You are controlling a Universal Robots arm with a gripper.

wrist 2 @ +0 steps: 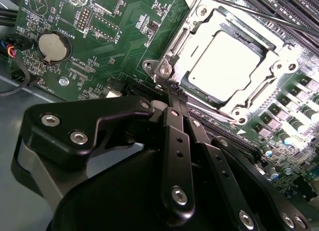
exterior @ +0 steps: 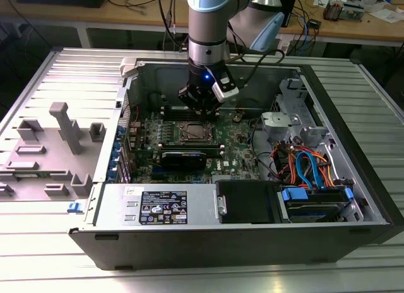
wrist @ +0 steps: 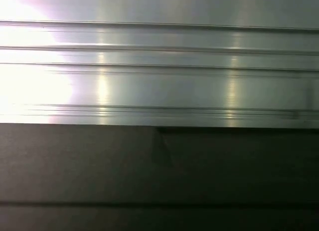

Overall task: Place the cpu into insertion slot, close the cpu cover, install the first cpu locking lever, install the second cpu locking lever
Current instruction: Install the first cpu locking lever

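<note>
Hovering hand [wrist 2: 174, 89] pressed together, touching corner of cpu cover [wrist 2: 279, 61], cpu [wrist 2: 227, 61] beneath

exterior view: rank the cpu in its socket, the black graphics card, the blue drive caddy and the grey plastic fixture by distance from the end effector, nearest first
1. The silver-grey square cpu in its dark-framed socket, directly beneath the end effector.
2. The long black graphics card, just past the cpu toward the case's front wall.
3. The blue drive caddy, in the case's corner on the exterior view's right.
4. The grey plastic fixture, outside the case on the exterior view's left. Items 3 and 4 are close to call.

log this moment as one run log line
gripper: shut, at socket corner | silver-grey square cpu: seated in insertion slot | silver metal frame cpu cover: closed over it
</note>
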